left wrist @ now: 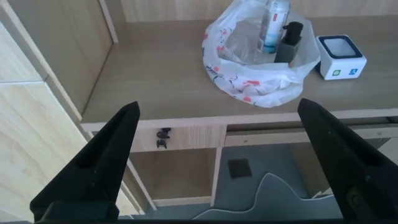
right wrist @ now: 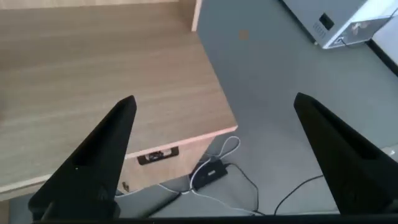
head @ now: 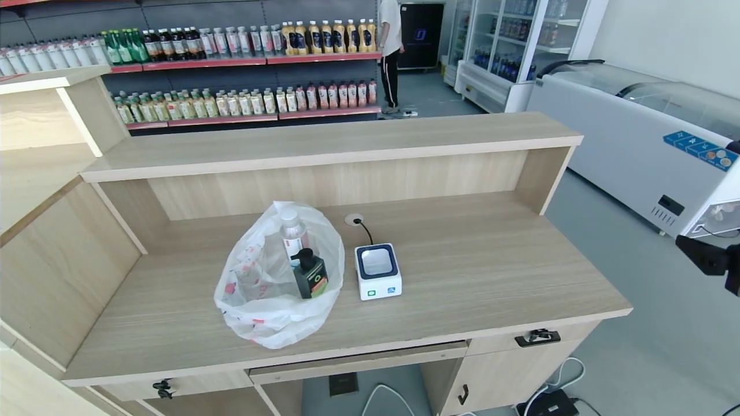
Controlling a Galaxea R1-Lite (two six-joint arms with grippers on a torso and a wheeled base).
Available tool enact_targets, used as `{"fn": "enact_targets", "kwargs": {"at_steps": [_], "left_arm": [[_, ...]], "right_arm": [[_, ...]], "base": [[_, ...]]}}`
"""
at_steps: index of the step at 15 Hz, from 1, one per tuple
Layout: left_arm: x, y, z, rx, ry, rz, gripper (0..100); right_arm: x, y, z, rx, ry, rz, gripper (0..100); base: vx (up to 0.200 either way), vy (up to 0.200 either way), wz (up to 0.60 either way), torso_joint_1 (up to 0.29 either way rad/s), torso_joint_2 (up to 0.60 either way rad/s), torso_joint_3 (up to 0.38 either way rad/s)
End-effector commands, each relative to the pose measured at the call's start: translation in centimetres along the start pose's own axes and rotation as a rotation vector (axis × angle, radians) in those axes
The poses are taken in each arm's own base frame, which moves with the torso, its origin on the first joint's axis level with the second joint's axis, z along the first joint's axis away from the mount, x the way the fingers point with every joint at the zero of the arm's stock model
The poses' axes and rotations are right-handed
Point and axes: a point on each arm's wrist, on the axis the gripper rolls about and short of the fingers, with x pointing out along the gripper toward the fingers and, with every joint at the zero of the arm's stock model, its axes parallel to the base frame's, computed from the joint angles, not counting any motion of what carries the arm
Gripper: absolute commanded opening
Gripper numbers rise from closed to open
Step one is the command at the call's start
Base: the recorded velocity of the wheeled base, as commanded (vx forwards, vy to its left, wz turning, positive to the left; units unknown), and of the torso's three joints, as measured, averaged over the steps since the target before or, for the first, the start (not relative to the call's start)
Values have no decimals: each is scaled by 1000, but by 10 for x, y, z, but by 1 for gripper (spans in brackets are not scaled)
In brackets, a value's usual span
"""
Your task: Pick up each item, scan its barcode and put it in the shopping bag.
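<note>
Fingers point(left wrist: 106, 162) of left gripper point(left wrist: 219, 104) and right gripper point(right wrist: 214, 98) gape wide, empty. Shopping bag point(head: 260, 300), holding upright bottle point(head: 293, 231) and pump bottle point(head: 310, 274), sits at 9 o'clock of scanner point(head: 377, 270), nearer the left arm.

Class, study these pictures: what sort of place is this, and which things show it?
Probably a small shop's checkout: red-edged shelves of bottled drinks, a glass-door drinks fridge, a white box-shaped barcode scanner beside a white plastic shopping bag on the pale wooden counter.
</note>
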Motion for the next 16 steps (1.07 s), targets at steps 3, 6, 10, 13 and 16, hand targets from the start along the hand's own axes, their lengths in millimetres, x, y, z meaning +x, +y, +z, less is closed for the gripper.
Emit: {"fn": "enact_targets", "kwargs": {"at_steps": [3, 6, 10, 13, 16], "left_arm": [[0, 0, 0, 0, 0, 1, 100], [0, 0, 0, 0, 0, 2, 100], [0, 0, 0, 0, 0, 1, 100], [0, 0, 0, 0, 0, 1, 100], [0, 0, 0, 0, 0, 1, 100]], "right_arm": [[-84, 6, -118, 66, -19, 143, 100], [-119, -1, -162, 98, 56, 118, 100], [-133, -4, -164, 177, -127, 75, 100], [-135, -5, -165, 186, -161, 53, 100], [-137, -5, -166, 191, -174, 50, 100]], "base": [[0, 0, 0, 0, 0, 0], [0, 0, 0, 0, 0, 0], [0, 0, 0, 0, 0, 0], [0, 0, 0, 0, 0, 0], [0, 0, 0, 0, 0, 0]]}}
